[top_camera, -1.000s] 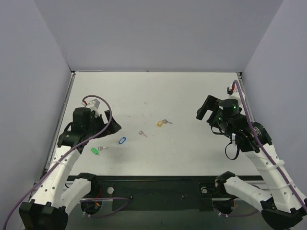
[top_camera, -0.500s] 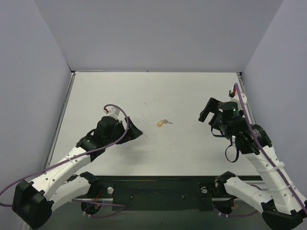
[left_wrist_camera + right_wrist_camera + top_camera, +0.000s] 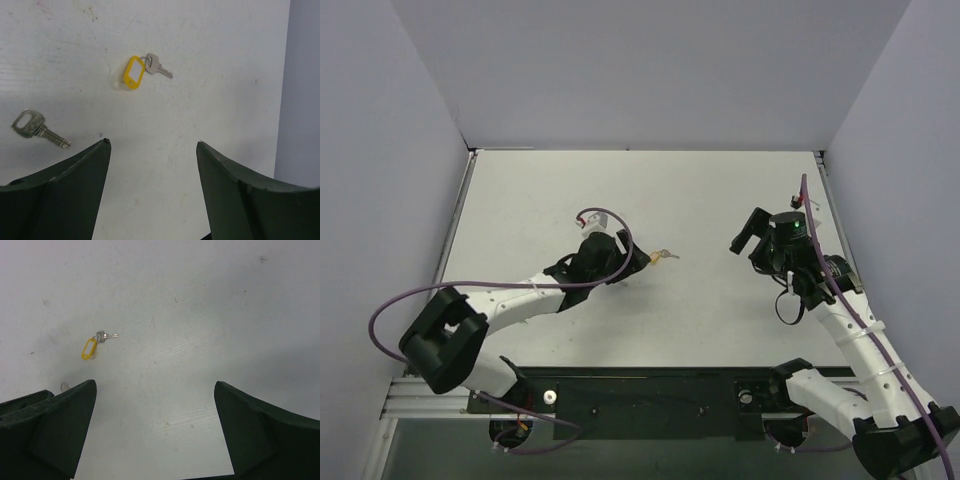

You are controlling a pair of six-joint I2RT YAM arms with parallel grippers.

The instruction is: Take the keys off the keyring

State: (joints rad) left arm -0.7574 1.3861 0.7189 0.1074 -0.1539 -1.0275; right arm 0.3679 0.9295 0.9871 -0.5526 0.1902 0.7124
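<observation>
Not everything's done yet tbh: the key (image 3: 159, 66) is left hooked on the keyring (image 3: 134, 73), with the left tool (image 3: 152, 143) and right tool (image 3: 155, 383) held wide open, empty.

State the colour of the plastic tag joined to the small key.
The tag is yellow with a white label window, best seen in the left wrist view.

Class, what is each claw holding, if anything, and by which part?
Nothing is held. The left claw and the right claw stand open and empty; the keyring lies apart from both.
</observation>
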